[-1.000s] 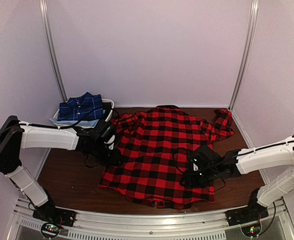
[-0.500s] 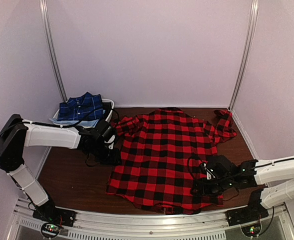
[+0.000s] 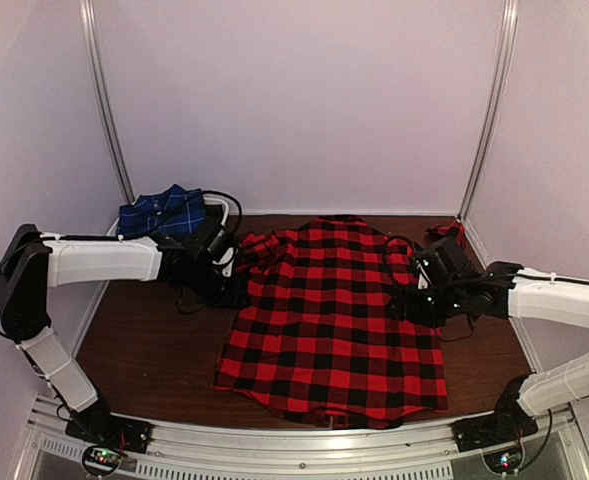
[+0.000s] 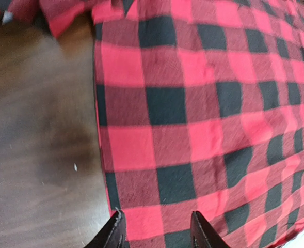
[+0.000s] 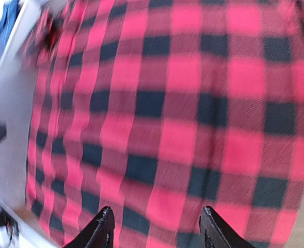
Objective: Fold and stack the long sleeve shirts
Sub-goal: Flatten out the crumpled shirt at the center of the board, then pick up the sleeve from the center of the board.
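Red shirt: the red-and-black checked shirt (image 3: 334, 320) lies spread flat on the dark wooden table (image 3: 139, 335), collar at the far side and hem toward the arms.
Sleeves: one is bunched at the shirt's far left shoulder, the other is crumpled in the far right corner.
Blue shirt: the navy shirt (image 3: 161, 212) with thin white lines sits in a heap at the far left corner, apart from the red one.
Left gripper: the left gripper (image 4: 157, 235) has its fingers spread with nothing between them. It hangs over the red shirt's left edge, where cloth meets bare wood.
Right gripper: the right gripper (image 5: 157, 230) is also spread and grips nothing. It is above the shirt's right side; this view is blurred.
Contact: neither gripper touches the cloth.
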